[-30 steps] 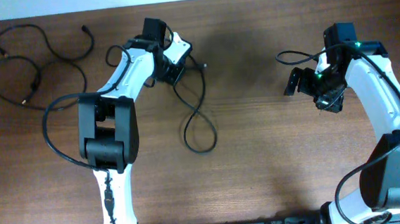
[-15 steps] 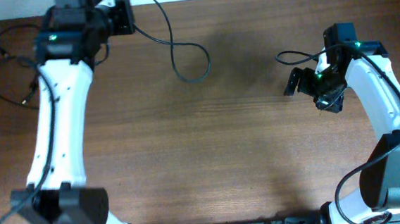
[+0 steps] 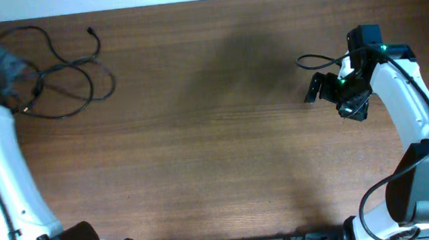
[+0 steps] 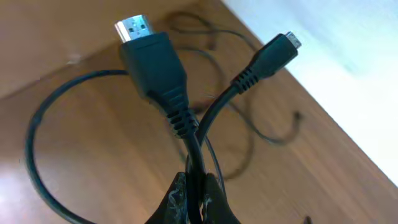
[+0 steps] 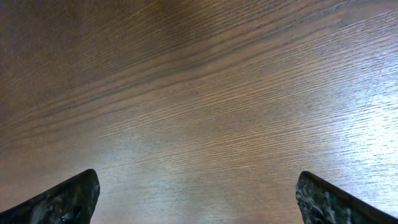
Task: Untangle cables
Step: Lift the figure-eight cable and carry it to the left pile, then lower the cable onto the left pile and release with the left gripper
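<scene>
One cable is pinched tight in my left gripper [image 4: 196, 198], both its ends sticking up. Its loop hangs over the other cables at the upper left. My right gripper [image 5: 198, 198] is wide, holding nothing.

Brown wooden table [image 3: 223, 134]; thin black cables [image 3: 67, 66] lie in loose loops near its far-left corner.

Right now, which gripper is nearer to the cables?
Left. The left gripper is shut on one of the cables at the far left edge of the table. The right gripper hangs open over the wood at the far right, well away from them.
</scene>
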Controlling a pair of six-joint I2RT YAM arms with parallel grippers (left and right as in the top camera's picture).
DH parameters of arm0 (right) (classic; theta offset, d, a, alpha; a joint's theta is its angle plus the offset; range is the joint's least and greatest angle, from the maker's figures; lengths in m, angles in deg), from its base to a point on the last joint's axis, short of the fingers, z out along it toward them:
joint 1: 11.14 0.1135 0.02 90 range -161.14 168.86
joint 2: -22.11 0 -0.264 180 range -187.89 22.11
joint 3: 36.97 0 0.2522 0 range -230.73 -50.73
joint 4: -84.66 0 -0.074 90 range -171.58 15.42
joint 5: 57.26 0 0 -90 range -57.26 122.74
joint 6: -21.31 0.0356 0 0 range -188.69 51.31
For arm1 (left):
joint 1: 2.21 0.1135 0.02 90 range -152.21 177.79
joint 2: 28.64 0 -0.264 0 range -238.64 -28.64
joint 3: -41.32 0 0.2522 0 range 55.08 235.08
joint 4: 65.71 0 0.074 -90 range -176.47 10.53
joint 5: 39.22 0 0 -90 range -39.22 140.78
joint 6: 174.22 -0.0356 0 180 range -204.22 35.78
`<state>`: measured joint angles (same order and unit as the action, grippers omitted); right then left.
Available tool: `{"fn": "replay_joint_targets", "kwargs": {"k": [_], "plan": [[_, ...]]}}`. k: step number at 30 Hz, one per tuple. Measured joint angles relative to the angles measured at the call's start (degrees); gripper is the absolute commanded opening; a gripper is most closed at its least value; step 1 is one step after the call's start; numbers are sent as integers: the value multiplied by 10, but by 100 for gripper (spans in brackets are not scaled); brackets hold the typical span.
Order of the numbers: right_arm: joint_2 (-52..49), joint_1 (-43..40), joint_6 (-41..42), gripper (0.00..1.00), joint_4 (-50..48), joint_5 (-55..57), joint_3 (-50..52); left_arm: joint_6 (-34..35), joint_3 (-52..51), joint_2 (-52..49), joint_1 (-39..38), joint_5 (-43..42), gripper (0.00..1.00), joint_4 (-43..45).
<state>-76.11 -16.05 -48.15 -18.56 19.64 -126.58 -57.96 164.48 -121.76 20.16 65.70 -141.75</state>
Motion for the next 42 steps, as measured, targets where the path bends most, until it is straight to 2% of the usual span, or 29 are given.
{"fn": "replay_joint_targets", "kwargs": {"k": [5,7,12,17,20,26,32,37,42], "plan": [[0,0,0,98,0,0,0,-5,-18,0,78,6,0,2],[0,0,0,99,0,0,0,-35,-48,0,92,6,0,18],[0,0,0,98,0,0,0,-140,-139,0,95,6,0,138],[0,0,0,98,0,0,0,-208,-201,0,112,-2,0,176],[0,0,0,98,0,0,0,-227,-231,0,154,-39,0,197],[0,0,0,98,0,0,0,-312,-255,-3,232,-150,0,236],[0,0,0,98,0,0,0,-400,-255,-65,236,-225,0,259],[0,0,0,98,0,0,0,-417,-256,-122,236,-229,0,268],[0,0,0,98,0,0,0,-419,-256,-149,236,-123,0,278]]}}
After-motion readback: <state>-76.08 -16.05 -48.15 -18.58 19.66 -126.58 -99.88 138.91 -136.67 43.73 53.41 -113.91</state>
